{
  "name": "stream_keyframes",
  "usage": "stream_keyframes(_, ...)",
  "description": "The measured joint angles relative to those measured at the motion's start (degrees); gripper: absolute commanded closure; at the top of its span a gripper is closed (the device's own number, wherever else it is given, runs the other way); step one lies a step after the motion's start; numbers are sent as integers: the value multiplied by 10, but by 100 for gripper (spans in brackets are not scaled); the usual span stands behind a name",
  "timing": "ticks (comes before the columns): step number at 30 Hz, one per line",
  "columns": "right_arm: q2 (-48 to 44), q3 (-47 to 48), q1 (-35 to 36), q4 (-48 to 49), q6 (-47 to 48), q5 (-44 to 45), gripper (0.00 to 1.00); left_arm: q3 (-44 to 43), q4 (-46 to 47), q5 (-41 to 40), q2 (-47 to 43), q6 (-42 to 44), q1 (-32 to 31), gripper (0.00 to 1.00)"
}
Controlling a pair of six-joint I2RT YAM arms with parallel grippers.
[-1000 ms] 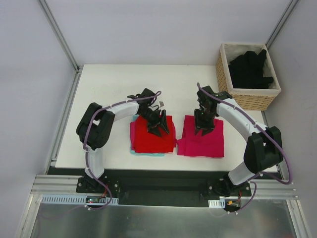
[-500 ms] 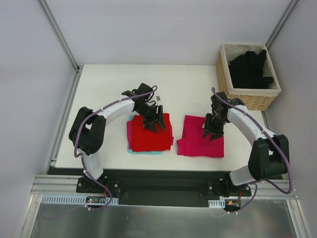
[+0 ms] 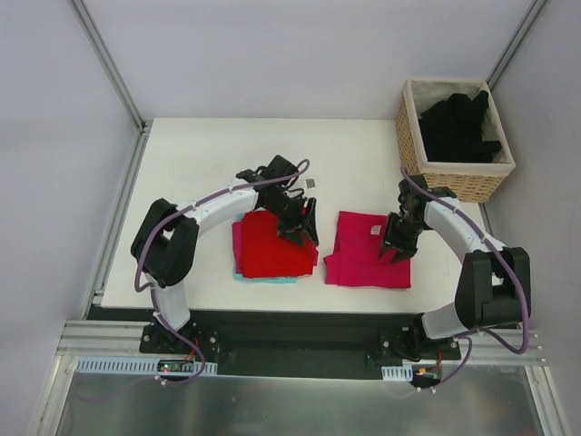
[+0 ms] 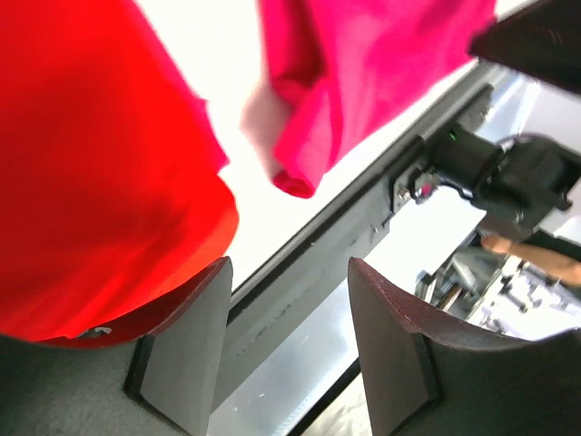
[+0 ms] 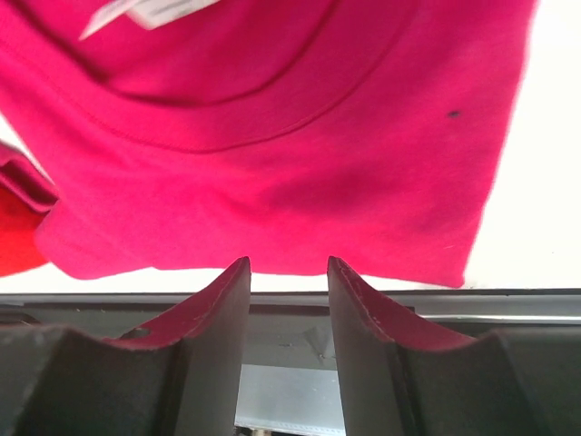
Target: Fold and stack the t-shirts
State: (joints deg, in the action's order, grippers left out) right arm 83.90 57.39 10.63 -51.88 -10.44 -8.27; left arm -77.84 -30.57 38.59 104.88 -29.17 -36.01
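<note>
Reaching across from its base, your left arm bows out toward the left side of the worktop (image 3: 200, 163) and sweeps back to the right. Its pincer (image 3: 301, 227) hangs over the right edge of the red shirt (image 3: 270, 247), fingers apart with nothing between them. Your right arm curves in from the right, and its pincer (image 3: 397, 247) sits over the right part of the magenta shirt (image 3: 359, 254), also parted and empty.

Both shirts lie folded into near-squares side by side in the middle of the worktop, their edges roughly parallel with its edges. The red one tops a small stack, with pink and teal edges (image 3: 268, 281) showing beneath.

The right wrist view shows the magenta neckline curving toward the far side, with a white label (image 5: 150, 9) by it. From overhead the label is only a speck. Only the top view shows the basket (image 3: 413, 127) in the far right corner, holding the black shirts (image 3: 458, 123).
</note>
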Motion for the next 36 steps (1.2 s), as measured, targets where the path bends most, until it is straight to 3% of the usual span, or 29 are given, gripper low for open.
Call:
stream_keyframes(13,-22,-44,-120,11,43,-21,55,7,101,19,12,-20,-10,48)
stream_keyframes(22,-17,-44,-132,-5,56,17,54,13,127,19,46,-35,-11,49)
stream_keyframes(36,71,-43,-144,7,68,40,53,8,139,30,56,-44,-11,50)
